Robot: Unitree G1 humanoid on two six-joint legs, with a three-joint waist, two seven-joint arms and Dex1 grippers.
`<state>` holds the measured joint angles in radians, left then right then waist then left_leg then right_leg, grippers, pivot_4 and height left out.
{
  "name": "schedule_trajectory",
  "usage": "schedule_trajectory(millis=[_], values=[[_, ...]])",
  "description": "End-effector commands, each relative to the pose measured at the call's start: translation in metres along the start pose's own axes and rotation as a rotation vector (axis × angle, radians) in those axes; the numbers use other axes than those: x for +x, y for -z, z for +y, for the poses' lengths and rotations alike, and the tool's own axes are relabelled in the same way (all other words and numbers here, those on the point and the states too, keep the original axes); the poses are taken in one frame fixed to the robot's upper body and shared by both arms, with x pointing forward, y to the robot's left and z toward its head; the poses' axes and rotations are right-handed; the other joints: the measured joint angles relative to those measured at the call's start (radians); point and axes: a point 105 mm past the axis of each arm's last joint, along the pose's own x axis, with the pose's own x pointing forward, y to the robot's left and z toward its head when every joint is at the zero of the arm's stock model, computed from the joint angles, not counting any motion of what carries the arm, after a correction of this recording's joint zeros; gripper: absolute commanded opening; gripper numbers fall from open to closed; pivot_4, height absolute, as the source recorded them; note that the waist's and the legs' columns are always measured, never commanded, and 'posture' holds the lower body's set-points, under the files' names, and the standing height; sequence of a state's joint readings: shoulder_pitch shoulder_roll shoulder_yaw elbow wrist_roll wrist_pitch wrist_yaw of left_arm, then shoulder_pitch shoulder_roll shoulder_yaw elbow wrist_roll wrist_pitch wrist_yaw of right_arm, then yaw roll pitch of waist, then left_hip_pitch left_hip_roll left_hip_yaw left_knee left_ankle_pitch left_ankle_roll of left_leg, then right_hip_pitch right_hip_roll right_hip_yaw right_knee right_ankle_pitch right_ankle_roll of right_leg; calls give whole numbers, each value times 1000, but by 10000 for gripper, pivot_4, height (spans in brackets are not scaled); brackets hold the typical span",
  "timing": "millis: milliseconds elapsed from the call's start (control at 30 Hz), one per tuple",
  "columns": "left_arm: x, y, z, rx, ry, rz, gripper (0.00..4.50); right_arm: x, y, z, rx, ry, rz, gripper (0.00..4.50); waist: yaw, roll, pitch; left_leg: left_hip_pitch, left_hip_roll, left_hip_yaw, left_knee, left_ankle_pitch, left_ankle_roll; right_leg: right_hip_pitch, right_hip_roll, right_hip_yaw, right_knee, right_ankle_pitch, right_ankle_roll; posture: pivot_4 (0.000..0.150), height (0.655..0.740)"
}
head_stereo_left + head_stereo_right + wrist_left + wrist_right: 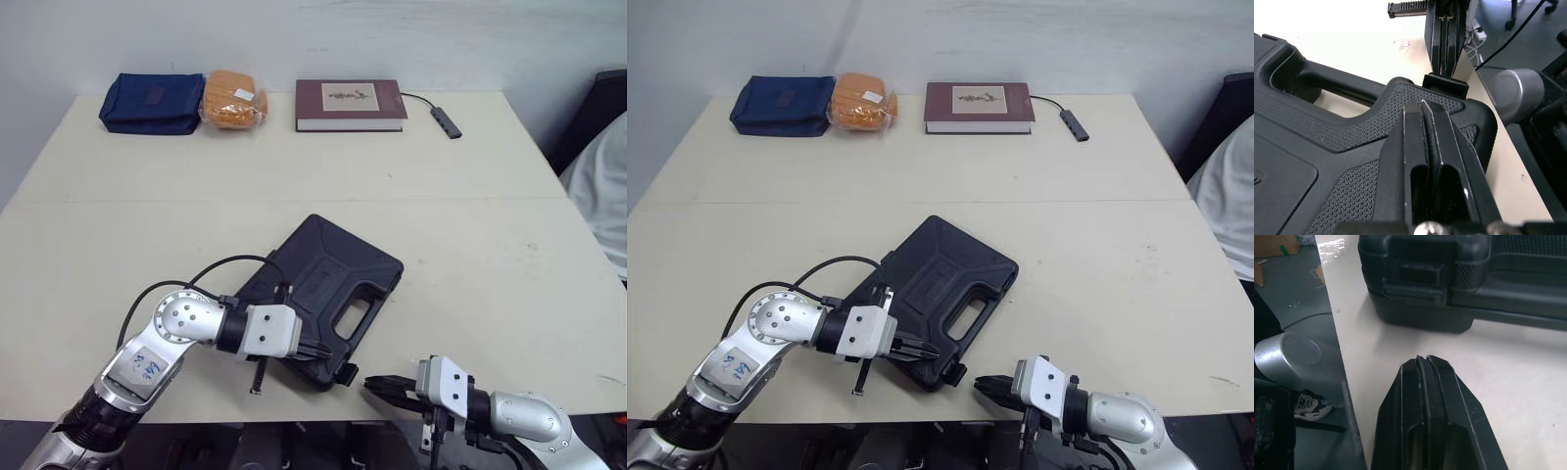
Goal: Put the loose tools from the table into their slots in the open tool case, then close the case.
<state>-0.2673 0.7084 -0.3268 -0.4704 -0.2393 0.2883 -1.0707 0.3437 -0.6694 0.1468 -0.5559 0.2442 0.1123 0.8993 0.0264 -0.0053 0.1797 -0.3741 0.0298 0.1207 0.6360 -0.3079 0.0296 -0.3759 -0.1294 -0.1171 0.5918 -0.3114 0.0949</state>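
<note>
Your tool case lies shut and flat on the desk, set at an angle, with its handle cut-out towards the right. Your left end effector sits over the lid's textured near corner, just beside the handle. Its fingers are pressed together with nothing between them, and whether they touch the lid you cannot tell. Your right end effector is low at the desk's near edge, also narrowed to nothing and empty. It points at the case's near side, where the latch shows, with a strip of bare desk between. Along the far edge lie a blue pouch, an orange packet and a book.
</note>
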Motion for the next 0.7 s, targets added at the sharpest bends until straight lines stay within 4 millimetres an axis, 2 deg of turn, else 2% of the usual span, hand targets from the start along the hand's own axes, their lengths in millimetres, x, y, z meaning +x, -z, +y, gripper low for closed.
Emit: schedule_trajectory(millis=[33, 533, 700], values=[[7, 39, -13, -119, 37, 141, 249, 12, -13, 6, -10, -21, -57, 0, 0, 0, -1, 0, 0, 0, 0, 0, 0, 0, 0, 0, 0, 0, 0, 1500, 7400], [9, 48, -15, -160, 39, 169, 249, 22, -43, 3, -46, -34, -135, 0, -1, 2, -7, 3, 0, 0, 0, -2, 3, 1, -1, 1, 3, 0, -1, 1500, 7400], [10, 48, -15, -162, 42, 170, 249, 23, -46, 0, -49, -32, -140, 0, -4, 2, -7, 4, 0, 0, 0, -1, 2, 1, 0, 1, 5, 0, -2, 1500, 7400]])
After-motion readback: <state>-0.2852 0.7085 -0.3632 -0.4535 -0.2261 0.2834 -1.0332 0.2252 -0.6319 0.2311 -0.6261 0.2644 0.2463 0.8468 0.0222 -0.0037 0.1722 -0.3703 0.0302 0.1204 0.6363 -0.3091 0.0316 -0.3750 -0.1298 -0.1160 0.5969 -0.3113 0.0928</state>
